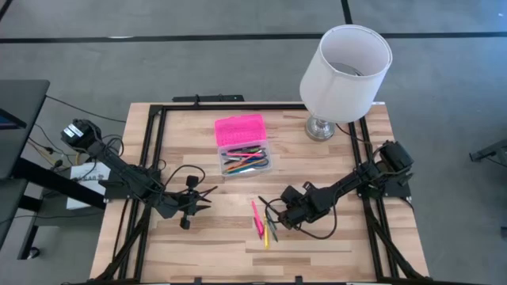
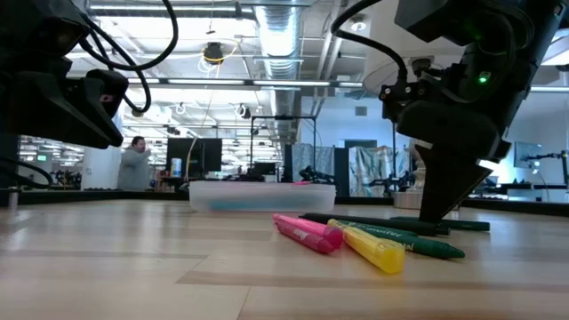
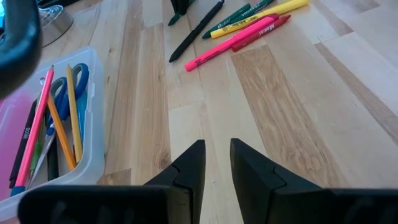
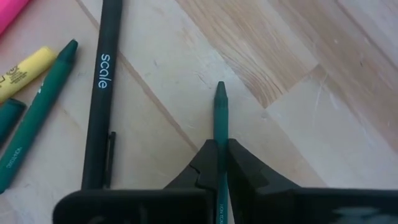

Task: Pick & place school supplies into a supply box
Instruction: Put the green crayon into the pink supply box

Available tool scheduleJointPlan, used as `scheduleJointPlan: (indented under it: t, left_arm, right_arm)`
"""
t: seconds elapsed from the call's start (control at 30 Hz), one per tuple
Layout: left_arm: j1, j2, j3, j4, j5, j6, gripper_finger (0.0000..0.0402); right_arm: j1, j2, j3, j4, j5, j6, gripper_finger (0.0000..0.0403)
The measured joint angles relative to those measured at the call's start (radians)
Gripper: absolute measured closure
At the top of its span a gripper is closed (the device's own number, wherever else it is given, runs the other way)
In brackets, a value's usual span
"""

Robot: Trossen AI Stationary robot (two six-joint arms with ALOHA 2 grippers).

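Note:
The supply box (image 1: 244, 160) stands at the table's middle, toward the far side. Its pink lid (image 1: 240, 129) lies open behind a clear base holding pencils and blue-handled scissors (image 3: 69, 82). Loose school supplies lie nearer: a pink marker (image 2: 307, 233), a yellow highlighter (image 2: 369, 247), a green crayon (image 4: 40, 106) and a black pen (image 4: 102, 93). My right gripper (image 1: 277, 219) is down among them, shut on a thin green pencil (image 4: 220, 106). My left gripper (image 3: 217, 158) hovers left of the box, its fingers slightly open with nothing between them. My right gripper pinches the green pencil's shaft (image 4: 221, 134) between its two fingers (image 4: 239, 163), a short way back from the pointed end. The fingers come steeply from above. The pointed tip (image 4: 220, 89) sticks out past them, low over the wood; I cannot tell whether it touches.
A white lamp shade (image 1: 346, 71) on a metal foot (image 1: 321, 128) stands at the far right of the table. A black frame (image 1: 154, 150) runs along the table's edges. Loose markers and pens lie between the two grippers (image 1: 230, 214).

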Motion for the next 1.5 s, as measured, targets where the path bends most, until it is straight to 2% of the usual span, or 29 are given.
scheduleJointPlan:
  t: [1.5]
  left_arm:
    - [0.000,0.000,0.000,0.000,0.000,-0.002,0.0331]
  right_arm:
    - [0.000,0.002,-0.002,0.030,0.034,-0.032,0.0394]
